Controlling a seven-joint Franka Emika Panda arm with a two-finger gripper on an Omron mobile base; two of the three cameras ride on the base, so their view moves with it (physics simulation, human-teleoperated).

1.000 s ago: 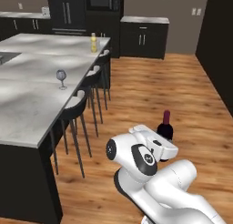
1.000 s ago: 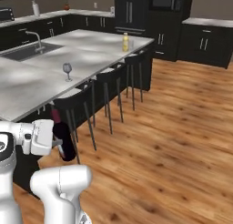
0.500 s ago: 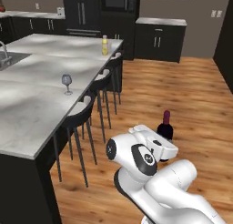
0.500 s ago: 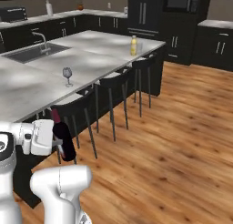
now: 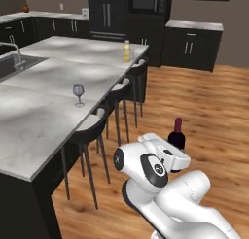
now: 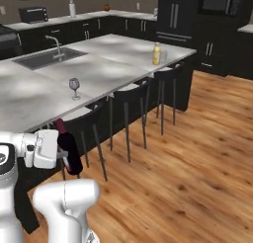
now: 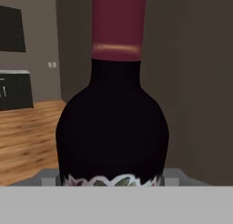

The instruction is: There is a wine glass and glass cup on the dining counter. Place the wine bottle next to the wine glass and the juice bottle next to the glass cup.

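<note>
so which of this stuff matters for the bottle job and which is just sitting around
For the job:
wine bottle, held upright in the gripper
wine glass
juice bottle
dining counter

Just about:
bar stools
sink tap
toaster

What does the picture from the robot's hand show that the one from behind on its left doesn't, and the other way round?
Hand view alone: a close look at the wine bottle, with the patterned top edge of its label and the gold band on its red neck.

Left base view alone: the dining counter with the wine glass, the juice bottle at its far end, the stools and the white arm.

Both: the same dark bottle, upright, over the wood floor.
</note>
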